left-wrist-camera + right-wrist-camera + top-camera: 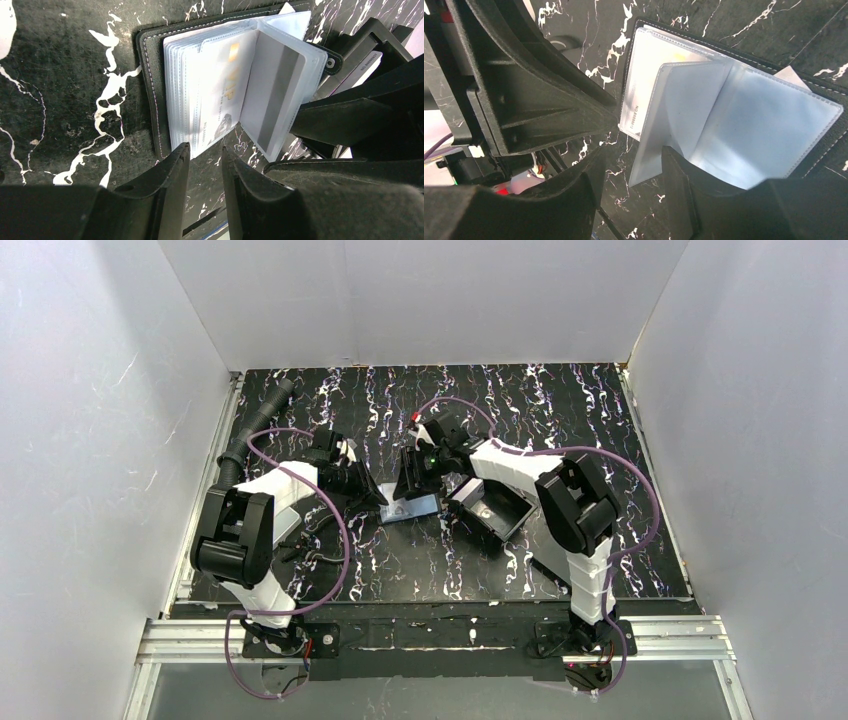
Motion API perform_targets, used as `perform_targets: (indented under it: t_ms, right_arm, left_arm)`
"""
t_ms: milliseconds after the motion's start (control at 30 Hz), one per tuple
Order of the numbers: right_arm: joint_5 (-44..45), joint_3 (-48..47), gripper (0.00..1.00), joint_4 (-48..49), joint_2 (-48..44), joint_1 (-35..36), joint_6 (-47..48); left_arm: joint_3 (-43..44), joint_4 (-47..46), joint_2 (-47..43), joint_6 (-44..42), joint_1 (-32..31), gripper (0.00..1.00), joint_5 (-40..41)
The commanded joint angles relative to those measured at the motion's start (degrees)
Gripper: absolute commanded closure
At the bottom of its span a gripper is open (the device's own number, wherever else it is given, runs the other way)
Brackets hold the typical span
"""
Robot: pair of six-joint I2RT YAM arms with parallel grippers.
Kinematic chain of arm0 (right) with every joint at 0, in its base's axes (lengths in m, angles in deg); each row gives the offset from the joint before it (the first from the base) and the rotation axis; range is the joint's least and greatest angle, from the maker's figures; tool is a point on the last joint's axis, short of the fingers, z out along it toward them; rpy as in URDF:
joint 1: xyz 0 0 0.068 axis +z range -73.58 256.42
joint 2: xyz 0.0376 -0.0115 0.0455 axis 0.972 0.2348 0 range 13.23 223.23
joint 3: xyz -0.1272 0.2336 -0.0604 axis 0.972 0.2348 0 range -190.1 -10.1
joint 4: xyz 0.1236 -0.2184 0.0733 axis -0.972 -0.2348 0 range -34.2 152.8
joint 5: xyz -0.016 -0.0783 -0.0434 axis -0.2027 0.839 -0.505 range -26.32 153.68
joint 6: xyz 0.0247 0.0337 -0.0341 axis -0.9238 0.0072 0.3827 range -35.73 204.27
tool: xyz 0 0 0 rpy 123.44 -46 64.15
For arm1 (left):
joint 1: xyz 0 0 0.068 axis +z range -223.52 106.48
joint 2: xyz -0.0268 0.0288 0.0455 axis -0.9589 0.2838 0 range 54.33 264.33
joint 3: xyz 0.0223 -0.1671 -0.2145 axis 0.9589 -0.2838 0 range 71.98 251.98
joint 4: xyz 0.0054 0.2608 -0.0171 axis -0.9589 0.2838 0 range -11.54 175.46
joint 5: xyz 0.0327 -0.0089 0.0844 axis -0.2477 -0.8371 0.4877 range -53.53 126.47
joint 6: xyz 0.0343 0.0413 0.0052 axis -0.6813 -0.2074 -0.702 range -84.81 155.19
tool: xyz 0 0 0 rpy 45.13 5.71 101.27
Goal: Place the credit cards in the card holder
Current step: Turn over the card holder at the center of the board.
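The card holder (410, 508) lies open on the black marbled mat between my two grippers. In the left wrist view it (150, 90) shows a stack of clear sleeves. One sleeve holds a white card (220, 95) with yellow marks. Another sleeve stands up with a card (272, 95) that has a grey stripe. My left gripper (205, 150) is mostly shut just before the holder's near edge. My right gripper (631, 155) is open, and the standing sleeve (674, 115) leans against its right finger (674, 165). The holder's black cover (824, 90) shows there too.
A larger black rimmed tray (520, 505) sits right of the holder, under the right arm. A black ribbed hose (255, 425) runs along the mat's left edge. White walls close in the mat on three sides. The left gripper's body (524, 85) is close beside the right one.
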Motion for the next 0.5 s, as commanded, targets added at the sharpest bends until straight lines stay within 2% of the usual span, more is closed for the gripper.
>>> perform_targets:
  t_ms: [0,200,367,467]
  right_arm:
    - [-0.5,-2.6,0.46,0.5,0.9,0.5,-0.4]
    - [-0.1,-2.9,0.45,1.0,1.9,0.7,-0.8]
    - [1.6,-3.0,0.41,0.6,2.3,1.0,-1.9]
    - [2.8,-2.3,0.40,1.4,2.1,1.4,-3.1]
  left_arm:
    - [-1.2,-0.3,-1.2,-0.3,-0.1,0.72,0.7]
    - [-1.1,0.8,-3.1,-0.7,-0.1,0.69,1.4]
    - [-0.8,0.3,-4.9,-0.4,0.0,0.54,0.4]
    - [-0.1,0.4,-4.7,-0.1,-0.1,0.50,0.1]
